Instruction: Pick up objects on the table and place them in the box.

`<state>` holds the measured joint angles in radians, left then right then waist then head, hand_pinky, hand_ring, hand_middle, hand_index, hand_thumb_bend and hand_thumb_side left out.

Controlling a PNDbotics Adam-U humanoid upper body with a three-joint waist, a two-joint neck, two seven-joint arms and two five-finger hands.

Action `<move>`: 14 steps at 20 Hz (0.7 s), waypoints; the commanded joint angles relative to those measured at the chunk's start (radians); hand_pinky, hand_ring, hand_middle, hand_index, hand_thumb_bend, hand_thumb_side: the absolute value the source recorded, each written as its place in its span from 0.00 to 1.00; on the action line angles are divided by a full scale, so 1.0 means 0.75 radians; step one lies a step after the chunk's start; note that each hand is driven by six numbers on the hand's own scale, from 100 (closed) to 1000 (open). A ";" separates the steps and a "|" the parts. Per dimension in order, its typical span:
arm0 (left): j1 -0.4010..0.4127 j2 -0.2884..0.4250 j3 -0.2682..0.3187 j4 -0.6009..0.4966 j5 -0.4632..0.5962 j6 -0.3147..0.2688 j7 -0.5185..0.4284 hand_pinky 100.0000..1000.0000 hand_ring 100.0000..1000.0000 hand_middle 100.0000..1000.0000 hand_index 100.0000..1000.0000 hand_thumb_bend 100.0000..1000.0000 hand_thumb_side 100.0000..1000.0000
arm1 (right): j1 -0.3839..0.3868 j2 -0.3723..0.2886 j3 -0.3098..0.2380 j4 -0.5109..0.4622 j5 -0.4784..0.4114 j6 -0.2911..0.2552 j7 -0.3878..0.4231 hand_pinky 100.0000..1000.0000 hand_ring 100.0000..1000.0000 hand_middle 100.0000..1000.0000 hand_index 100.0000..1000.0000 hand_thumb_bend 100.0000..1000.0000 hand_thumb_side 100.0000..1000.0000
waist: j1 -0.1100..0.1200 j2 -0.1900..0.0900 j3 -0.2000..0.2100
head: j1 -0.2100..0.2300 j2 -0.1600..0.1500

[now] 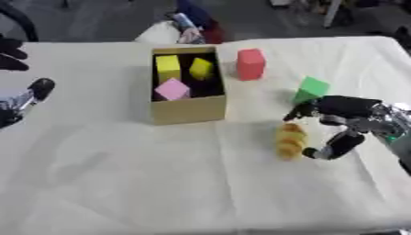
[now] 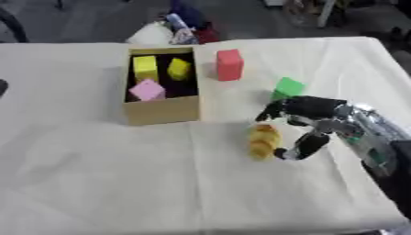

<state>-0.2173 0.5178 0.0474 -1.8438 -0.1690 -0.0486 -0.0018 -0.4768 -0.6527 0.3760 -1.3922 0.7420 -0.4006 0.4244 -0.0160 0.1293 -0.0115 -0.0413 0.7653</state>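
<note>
An open cardboard box (image 1: 189, 109) stands at the table's middle back, holding two yellow blocks (image 1: 168, 67) (image 1: 201, 68) and a pink block (image 1: 172, 89). To its right a red block (image 1: 250, 64) stands upright, and a green block (image 1: 311, 89) lies further right. A yellow-orange lumpy object (image 1: 290, 140) stands in front of the green block. My right hand (image 1: 343, 112) comes in from the right and hovers beside it, fingers and thumb spread on either side, not closed on it. My left hand (image 1: 30, 94) is held up above the table at the left edge, fingers relaxed.
A white cloth (image 1: 144, 174) covers the table, with broad bare room in front and to the left of the box. Bags and other clutter (image 1: 183, 27) lie on the floor behind the far edge.
</note>
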 commanded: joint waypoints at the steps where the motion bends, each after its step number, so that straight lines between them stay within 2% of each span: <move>1: -0.006 0.011 0.020 -0.024 -0.005 -0.001 0.009 0.68 0.56 0.56 0.75 0.58 0.41 | -0.022 -0.013 -0.022 0.023 0.049 0.001 -0.078 0.69 0.66 0.52 0.64 0.17 0.00 | -0.004 0.004 0.003 | 0.010 0.006; 2: -0.006 0.010 0.020 -0.024 -0.005 -0.001 0.009 0.68 0.56 0.56 0.75 0.58 0.40 | -0.021 -0.011 -0.023 0.027 0.059 0.001 -0.105 0.68 0.64 0.48 0.60 0.13 0.00 | -0.004 0.004 0.003 | 0.011 0.006; 3: -0.005 0.009 0.021 -0.024 -0.005 0.000 0.010 0.68 0.56 0.56 0.75 0.58 0.41 | -0.020 -0.010 -0.024 0.030 0.067 0.002 -0.129 0.67 0.62 0.45 0.56 0.16 0.00 | -0.004 0.004 0.003 | 0.011 0.006; 7: -0.001 0.001 0.022 -0.021 -0.004 0.001 0.009 0.68 0.56 0.56 0.75 0.57 0.41 | -0.018 -0.008 -0.026 0.046 0.090 0.006 -0.192 0.66 0.59 0.39 0.48 0.14 0.00 | -0.006 0.004 0.003 | 0.009 0.006; 14: 0.004 -0.008 0.024 -0.016 -0.003 0.000 0.009 0.68 0.56 0.56 0.75 0.57 0.42 | -0.013 -0.004 -0.037 0.049 0.090 0.009 -0.278 0.62 0.54 0.29 0.40 0.11 0.00 | -0.003 0.004 0.003 | 0.007 0.006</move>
<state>-0.2083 0.5000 0.0534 -1.8437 -0.1710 -0.0478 0.0018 -0.4749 -0.6375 0.3659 -1.3449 0.8079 -0.3955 0.2326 -0.0160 0.1293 -0.0101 -0.0368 0.7653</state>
